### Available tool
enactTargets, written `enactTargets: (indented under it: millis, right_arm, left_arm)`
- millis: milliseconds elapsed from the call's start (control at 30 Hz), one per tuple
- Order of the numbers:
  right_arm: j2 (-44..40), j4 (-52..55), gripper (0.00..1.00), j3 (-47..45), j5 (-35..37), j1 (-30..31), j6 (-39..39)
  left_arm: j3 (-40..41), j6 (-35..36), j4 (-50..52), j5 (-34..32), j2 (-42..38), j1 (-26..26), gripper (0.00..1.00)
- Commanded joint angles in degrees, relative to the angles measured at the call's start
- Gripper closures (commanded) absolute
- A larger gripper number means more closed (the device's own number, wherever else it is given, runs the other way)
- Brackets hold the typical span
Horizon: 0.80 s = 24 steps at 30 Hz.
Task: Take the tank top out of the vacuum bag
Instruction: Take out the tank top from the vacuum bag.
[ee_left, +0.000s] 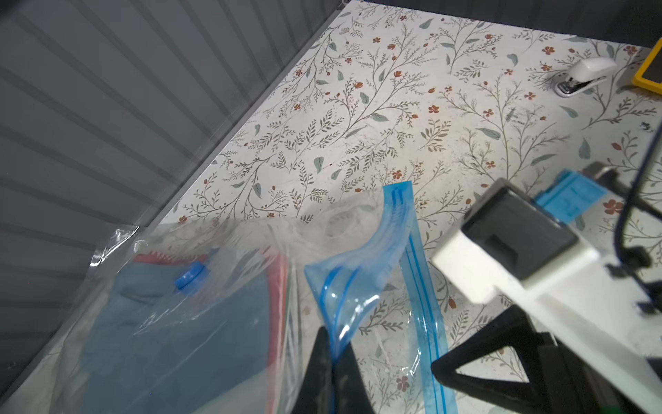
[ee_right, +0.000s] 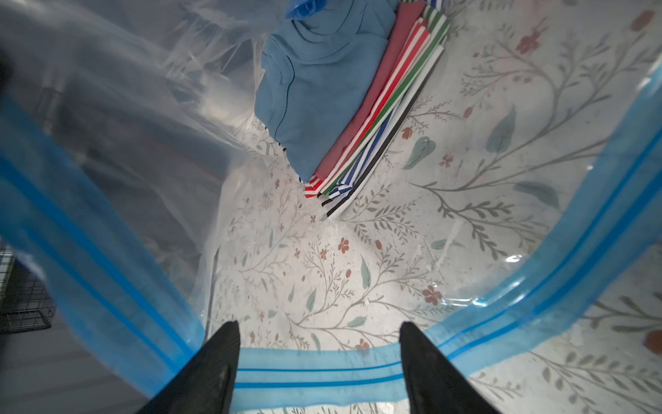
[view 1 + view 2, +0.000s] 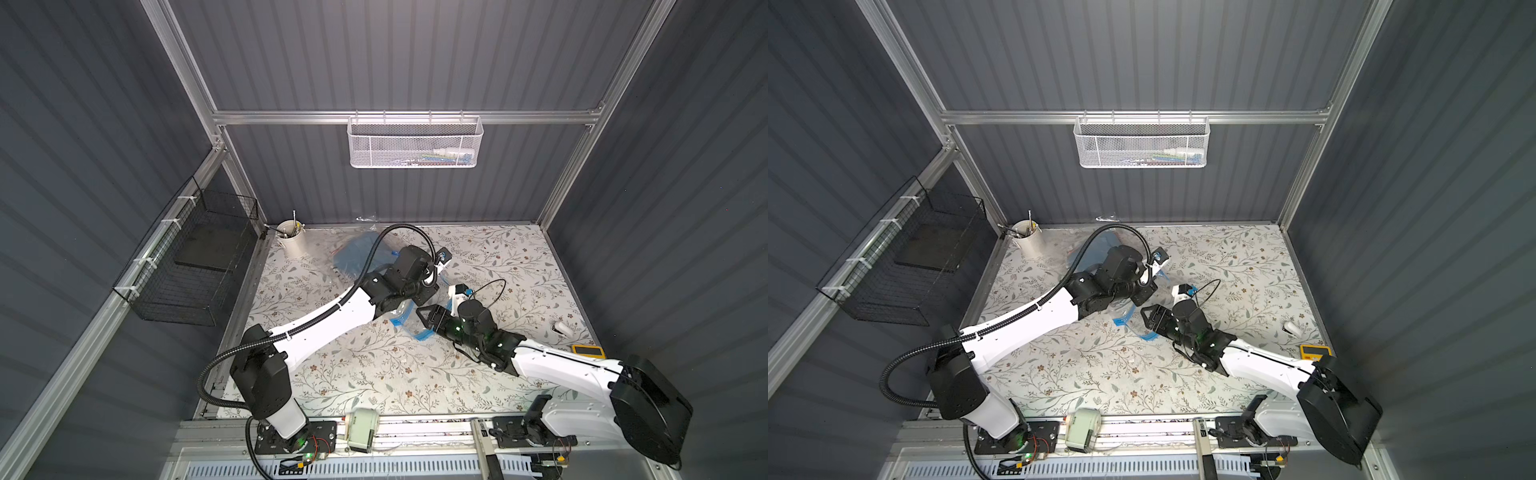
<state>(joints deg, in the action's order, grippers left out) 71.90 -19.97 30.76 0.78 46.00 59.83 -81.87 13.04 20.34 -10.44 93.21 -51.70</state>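
The bag [image 1: 222, 251] lies on the worktop [image 3: 374, 374], running from the centre toward 11 o'clock in both top views, with its mouth toward the arms. The left tool [image 1: 335, 340] is clamped together on one layer of the blue zip strip [image 1: 394, 222], and that lip stands raised, so the mouth gapes. The right tool [image 2: 318, 326] sits at the mouth with its jaws apart; a stretch of strip crosses the gap between them. Inside, the folded blue tank top [image 2: 315, 79] rests on a striped garment [image 2: 387, 118] at the far end, near the valve cap [image 2: 304, 7]. A stapler [image 3: 562, 328] lies at 3 o'clock.
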Motion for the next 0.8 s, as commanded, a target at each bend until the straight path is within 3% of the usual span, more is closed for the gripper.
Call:
enactTargets:
  millis: [0, 133, 333, 767]
  right_arm:
    - [0.5, -2.0, 0.3, 0.8, 5.1, 3.2, -0.4]
    - [1.1, -1.4, 0.3, 0.7, 6.5, 5.2, -1.3]
    - [5.4, -1.2, 0.35, 3.3, 5.0, 5.2, -2.0]
    - [10.6, 1.7, 0.46, 9.2, -0.1, 1.5, -3.0]
  left_arm:
    - [0.4, -2.4, -2.4, -4.2, -0.6, -0.2, 1.0]
    - [0.3, -3.7, -1.7, -5.5, 0.4, 0.4, 1.0]
    - [3.2, -3.4, -2.9, 0.4, -2.5, 1.2, 1.0]
    - [4.8, -3.8, -4.2, 2.4, -4.2, 1.6, 1.0]
